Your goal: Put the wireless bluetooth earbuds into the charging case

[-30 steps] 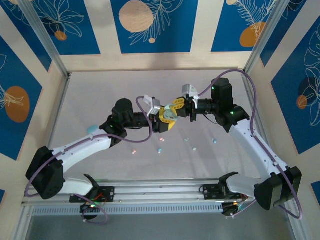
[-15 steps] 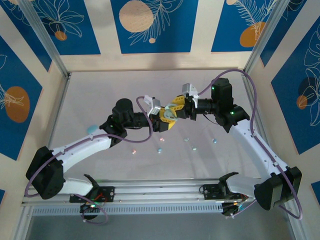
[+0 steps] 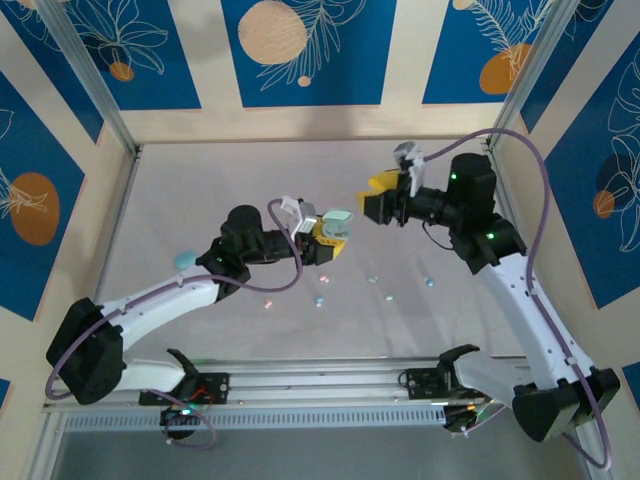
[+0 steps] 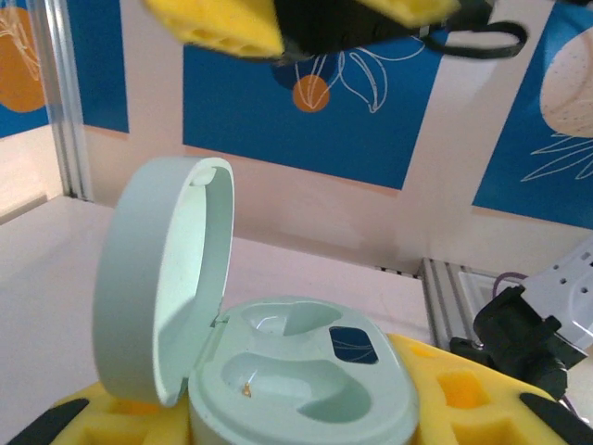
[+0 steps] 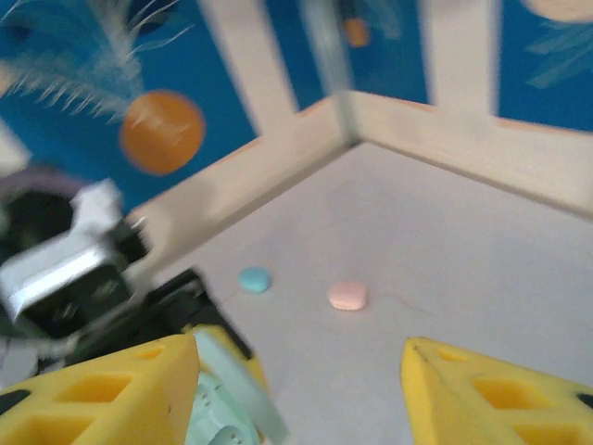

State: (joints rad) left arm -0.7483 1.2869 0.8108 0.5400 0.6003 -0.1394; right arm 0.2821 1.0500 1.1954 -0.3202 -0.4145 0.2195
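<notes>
My left gripper (image 3: 328,241) is shut on the mint green charging case (image 3: 337,226), holding it above the table's middle. In the left wrist view the case (image 4: 306,371) sits between the yellow pads (image 4: 473,394), its lid (image 4: 162,278) swung up to the left and both wells empty. My right gripper (image 3: 378,197) hovers open a little to the case's right, nothing between its fingers (image 5: 102,389). Several tiny earbuds lie on the table below: a pink one (image 3: 268,303), a blue one (image 3: 320,299), and mint and blue ones (image 3: 389,296) further right.
A closed light blue case (image 3: 183,260) lies on the table beside the left arm. In the right wrist view this blue case (image 5: 253,279) and a pink case (image 5: 347,296) lie out on the open table. An aluminium rail (image 3: 330,372) runs along the near edge.
My right gripper has opened and drawn back up and to the right, away from the case. The case's lid now stands open. The left gripper has shifted slightly down and left.
</notes>
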